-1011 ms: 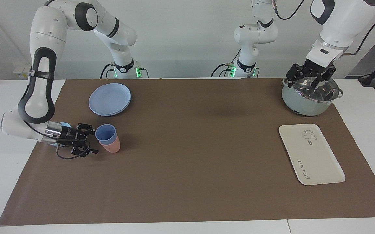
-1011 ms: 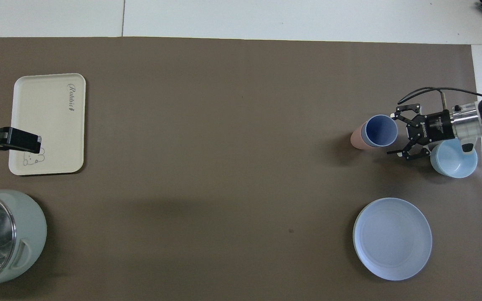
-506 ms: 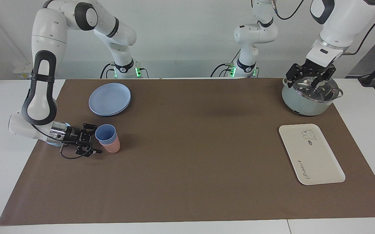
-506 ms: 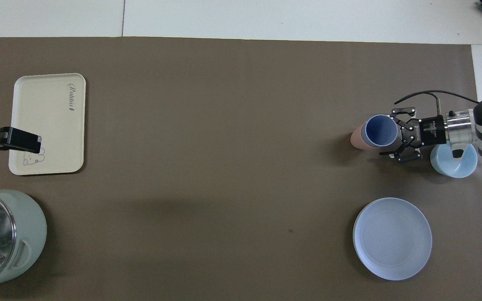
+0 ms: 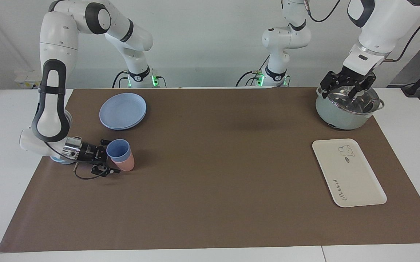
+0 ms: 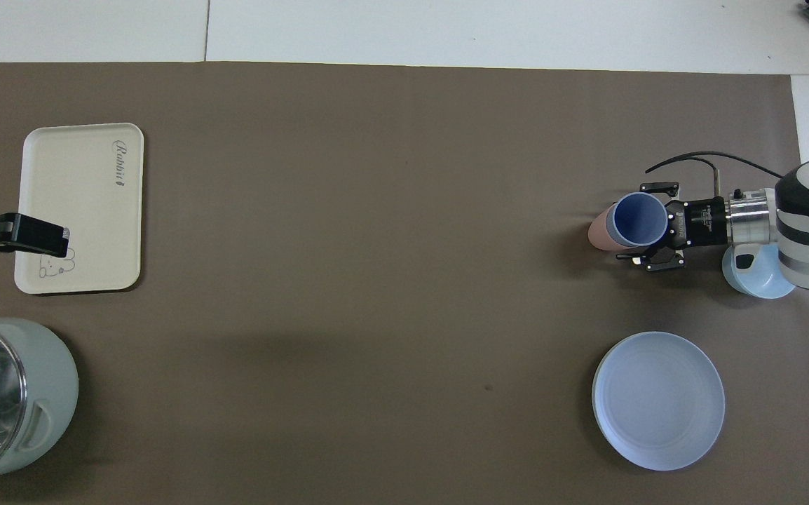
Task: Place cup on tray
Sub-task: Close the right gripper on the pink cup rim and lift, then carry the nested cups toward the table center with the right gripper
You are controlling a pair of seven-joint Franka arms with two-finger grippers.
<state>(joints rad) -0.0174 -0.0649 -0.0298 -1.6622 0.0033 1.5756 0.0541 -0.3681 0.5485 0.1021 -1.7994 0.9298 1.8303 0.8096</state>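
Matt plastic cup (image 5: 118,149); glossy metal pot (image 5: 347,107).

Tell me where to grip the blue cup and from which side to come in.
Grip the blue cup on its exposed upper wall, just under the rim. It stands upright, nested in the pink cup, so only that band is free. Come in level from the right arm's end of the table, where the right gripper already straddles it.

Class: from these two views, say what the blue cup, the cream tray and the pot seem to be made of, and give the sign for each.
Blue cup: probably matte plastic, an even opaque colour with no glint. Cream tray: likely plastic or melamine, smooth, with printed bear and lettering. Pot: pale green body, perhaps coated metal or plastic; its lid looks like glass in a shiny metal rim, showing reflections.
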